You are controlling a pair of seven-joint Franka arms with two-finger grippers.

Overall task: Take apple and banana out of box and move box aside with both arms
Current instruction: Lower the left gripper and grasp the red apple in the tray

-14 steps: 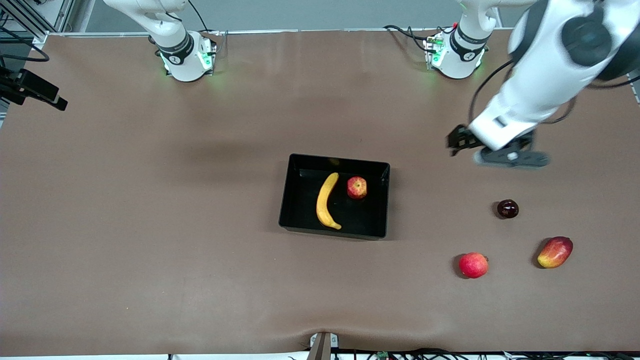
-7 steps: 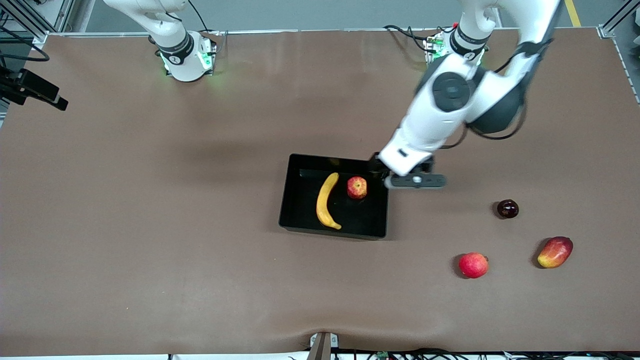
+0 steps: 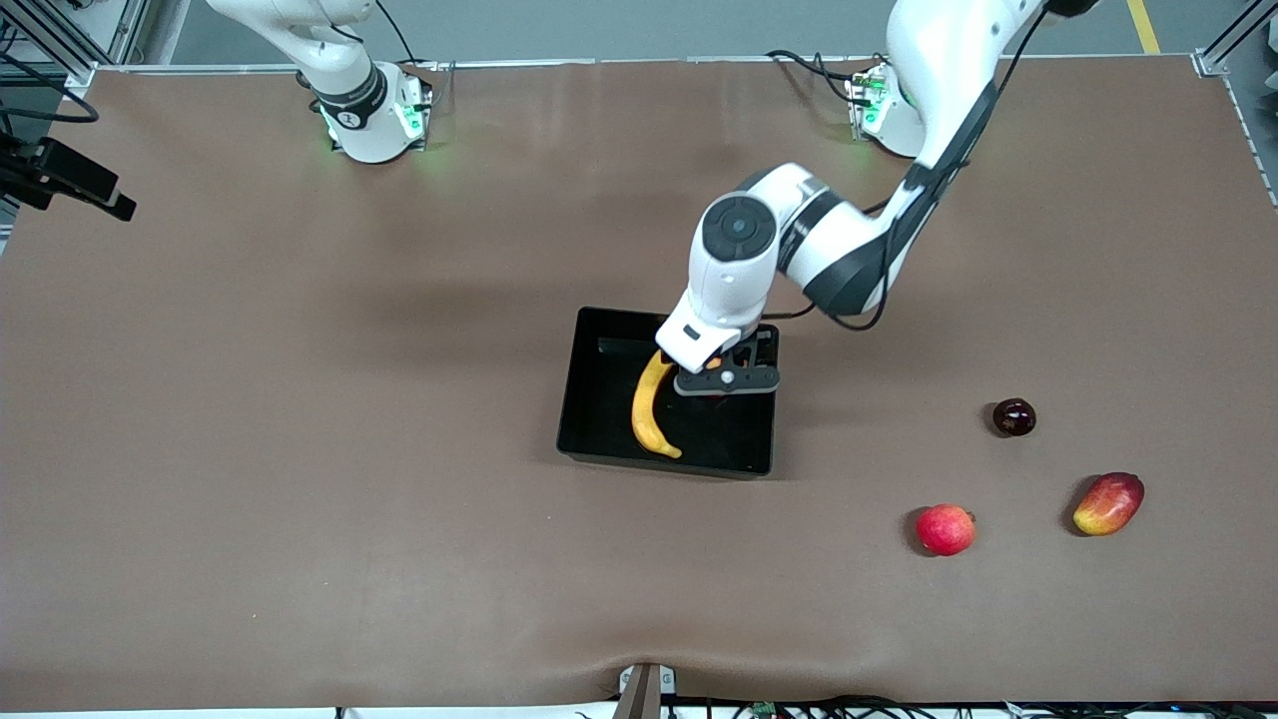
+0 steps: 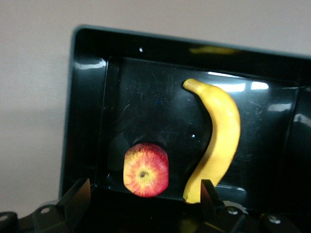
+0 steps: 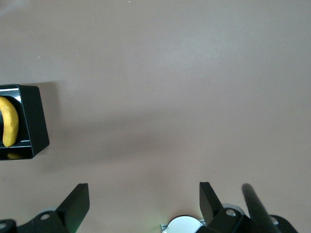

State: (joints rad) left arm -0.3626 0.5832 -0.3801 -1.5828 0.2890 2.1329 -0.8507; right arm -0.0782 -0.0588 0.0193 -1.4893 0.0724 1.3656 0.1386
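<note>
Your left gripper has swung in from the bare table toward the left arm's end and now hangs over the black box, right above the apple, which the front view almost wholly hides under the gripper. The box, the banana and the loose fruit have not moved over the last second. You can see both task fruits lying in the box: the banana runs crosswise on its floor and the apple sits just beside it, toward the left arm's end, the two apart. Outside the box, toward the left arm's end and well apart from it, lie a dark round fruit, a pinkish-red round fruit and a mango. Nothing stands between your left gripper and the apple. The left arm reaches in from its base, elbow bent, wrist pointing down into the box, fingers spread wide and holding nothing. Your right gripper waits high over bare table beside the box, jaws wide apart and empty too.
</note>
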